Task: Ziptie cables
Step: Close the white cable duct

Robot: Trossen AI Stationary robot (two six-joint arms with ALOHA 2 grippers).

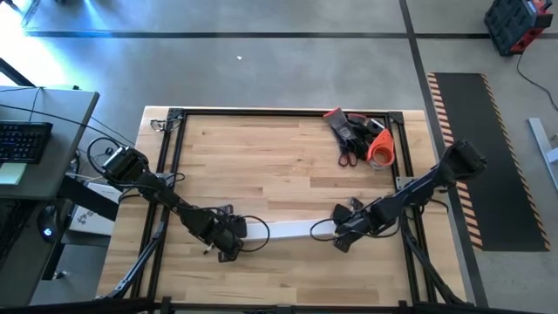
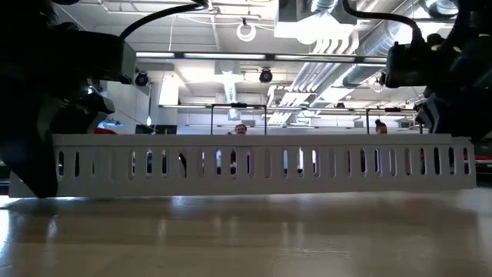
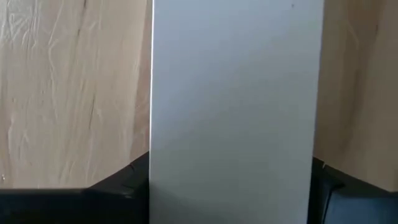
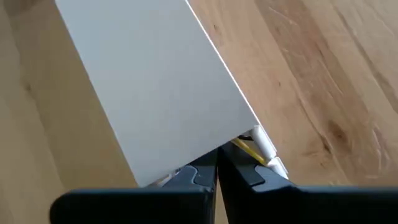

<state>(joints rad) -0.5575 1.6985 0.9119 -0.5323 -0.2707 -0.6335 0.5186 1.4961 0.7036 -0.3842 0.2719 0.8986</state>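
Note:
A long white plastic channel (image 1: 288, 230) lies near the table's front edge, running left to right. The low view shows its slotted side wall (image 2: 261, 163). My left gripper (image 1: 234, 237) is at its left end, part open across its width (image 3: 236, 93). At the right end is my right gripper (image 1: 342, 234), fingers shut (image 4: 217, 165) just under that end's corner (image 4: 149, 81). The cables show only as thin yellowish and white ends (image 4: 256, 144) poking out beside the channel's right end. The rest of them is hidden. My left gripper has the channel's two long sides (image 3: 155, 180) between its fingers (image 3: 124, 186), near the left end. The fingers slant steeply down and lie across the channel. The channel stays level at table height. I cannot tell whether my right gripper's shut fingers touch the channel's right end.
A red, black and orange heap of tools (image 1: 357, 135) lies at the far right of the table. A black frame (image 1: 174, 118) runs around the table's edges. The wood between the channel and the far edge is bare. A desk with a keyboard (image 1: 22, 139) stands off the left side.

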